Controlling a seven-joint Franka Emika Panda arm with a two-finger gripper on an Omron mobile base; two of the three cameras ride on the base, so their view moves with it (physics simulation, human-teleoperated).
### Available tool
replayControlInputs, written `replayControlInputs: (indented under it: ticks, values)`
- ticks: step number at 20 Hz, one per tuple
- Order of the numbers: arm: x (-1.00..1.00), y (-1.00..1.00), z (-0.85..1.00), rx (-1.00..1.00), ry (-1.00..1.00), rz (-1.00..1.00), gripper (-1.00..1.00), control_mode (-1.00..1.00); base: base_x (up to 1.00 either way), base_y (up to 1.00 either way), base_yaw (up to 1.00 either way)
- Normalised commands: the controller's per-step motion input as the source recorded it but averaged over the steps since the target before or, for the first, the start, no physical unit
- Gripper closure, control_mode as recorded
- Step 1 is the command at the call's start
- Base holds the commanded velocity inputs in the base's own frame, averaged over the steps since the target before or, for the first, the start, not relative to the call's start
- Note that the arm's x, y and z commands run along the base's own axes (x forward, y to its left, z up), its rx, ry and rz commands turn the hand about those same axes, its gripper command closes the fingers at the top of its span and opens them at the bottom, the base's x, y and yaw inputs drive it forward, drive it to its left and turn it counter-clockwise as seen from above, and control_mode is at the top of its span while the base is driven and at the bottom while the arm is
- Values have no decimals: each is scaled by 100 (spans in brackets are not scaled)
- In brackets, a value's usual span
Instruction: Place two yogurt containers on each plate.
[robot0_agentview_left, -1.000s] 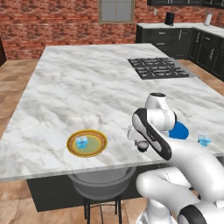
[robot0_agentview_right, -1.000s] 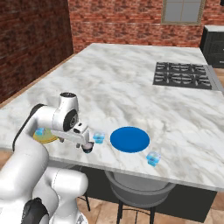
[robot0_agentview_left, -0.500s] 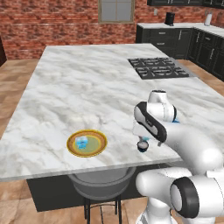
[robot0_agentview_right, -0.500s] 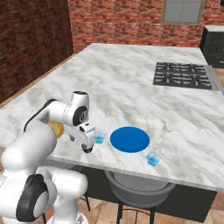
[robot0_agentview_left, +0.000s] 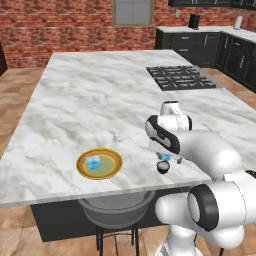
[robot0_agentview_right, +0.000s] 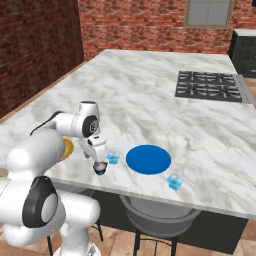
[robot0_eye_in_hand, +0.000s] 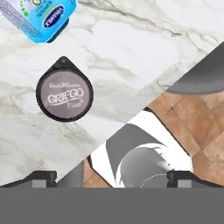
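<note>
i see the dark yogurt cup (robot0_eye_in_hand: 64, 94) at left centre of the hand view, close to the counter edge (robot0_eye_in_hand: 131, 118) running diagonally through it; a sloppy descent could knock it off onto the floor, i think. a blue cup (robot0_eye_in_hand: 41, 19) sits just beside it at upper left and may get bumped. the gripper (robot0_agentview_right: 100, 167) hangs above, jaws fully apart, holding and touching nothing.
</note>
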Motion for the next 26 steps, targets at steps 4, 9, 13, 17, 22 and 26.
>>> replayControlInputs:
  ticks: [4, 9, 13, 17, 22, 26]
  values:
    - [17, -1, -10, -1, 0, -14, -100, -100, 0, 0, 0]
    - [12, -6, -14, 0, 0, -4, -100, -100, 0, 0, 0]
    - [9, -8, -22, 0, 0, 0, -100, -100, 0, 0, 0]
    - [13, -4, -15, 0, 0, 0, -100, -100, 0, 0, 0]
    - [16, 0, -13, 0, 0, 1, -100, -100, 0, 0, 0]
    - [21, 0, -12, 0, 0, 0, -100, -100, 0, 0, 0]
